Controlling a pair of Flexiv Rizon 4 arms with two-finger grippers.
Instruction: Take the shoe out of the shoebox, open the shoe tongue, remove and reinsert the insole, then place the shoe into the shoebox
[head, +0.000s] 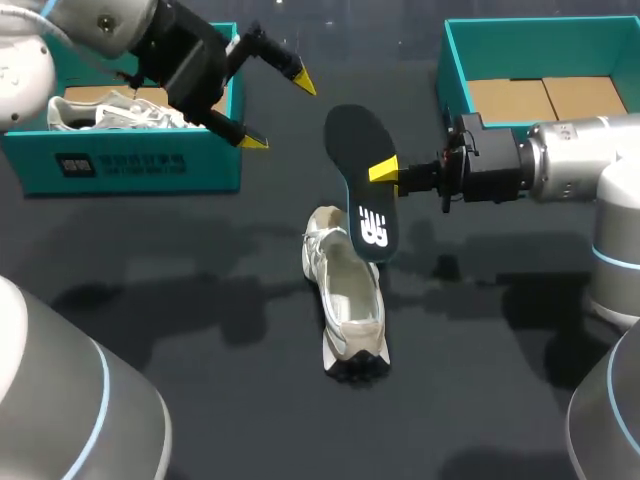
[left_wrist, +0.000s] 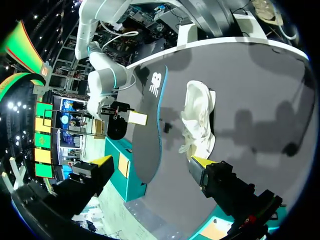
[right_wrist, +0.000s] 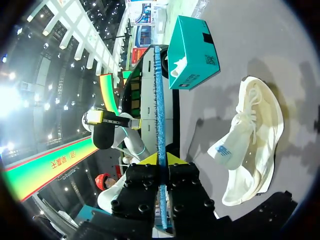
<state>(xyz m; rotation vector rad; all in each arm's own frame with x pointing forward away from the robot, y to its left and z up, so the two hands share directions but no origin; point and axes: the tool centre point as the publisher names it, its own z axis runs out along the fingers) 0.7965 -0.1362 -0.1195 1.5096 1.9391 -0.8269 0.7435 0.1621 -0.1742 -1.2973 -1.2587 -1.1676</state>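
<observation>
r gripper (head: 385, 172) was clamped on the black insole (head: 362, 150), holding it up off the table (head: 200, 350) w/ its lower end just over the white shoe (head: 345, 300). shoe lay on the table, opening up, btwn the two teal boxes. l gripper (head: 278, 112) hung w/ fingers spread wide by the l shoebox (head: 130, 165), which held a second white shoe (head: 110, 112). r shoebox (head: 455, 75) sat behind the r arm.

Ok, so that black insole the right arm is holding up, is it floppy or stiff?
Probably fairly stiff: the insole sticks out straight on both sides of the right gripper, pinched at one edge, without drooping. Edge-on in the right wrist view it looks thin, so likely light. It may flex when pushed into the shoe.
</observation>
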